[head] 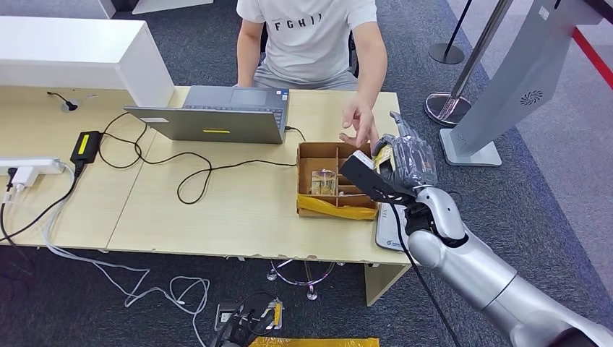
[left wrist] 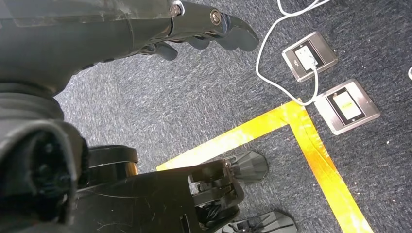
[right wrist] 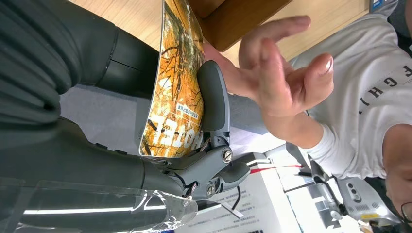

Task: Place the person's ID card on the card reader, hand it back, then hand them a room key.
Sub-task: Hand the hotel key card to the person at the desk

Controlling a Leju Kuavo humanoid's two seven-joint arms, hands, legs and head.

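Right hand (head: pixel 406 157): raised over the far right part of the pale wooden table (head: pixel 238 206), beside the right edge of the brown compartmented cardboard box (head: pixel 335 181). It grips an orange-and-yellow printed room key card (right wrist: pixel 176 80) between thumb (right wrist: pixel 214 99) and fingers; the card stands on edge in the right wrist view, with white lettering on its face.

Person's hand (head: pixel 359 124): open, fingers spread, just beyond the robot's right hand, close to the card; contact cannot be told. The person in a white printed T-shirt (head: pixel 311 36) sits on the far side of the table.

Left hand (left wrist: pixel 204 31): hangs over grey carpet, dark fingers held nearly straight, holding nothing.

Grey laptop (head: pixel 217 116): open, at the far side of the table, left of the box; a black cable (head: pixel 195 170) loops in front of it.

Grey flat device (head: pixel 387 228): at the near right table edge, under the right arm; its nature cannot be told.

Floor: yellow tape strip (left wrist: pixel 301 141) and two metal floor sockets (left wrist: pixel 328 80).
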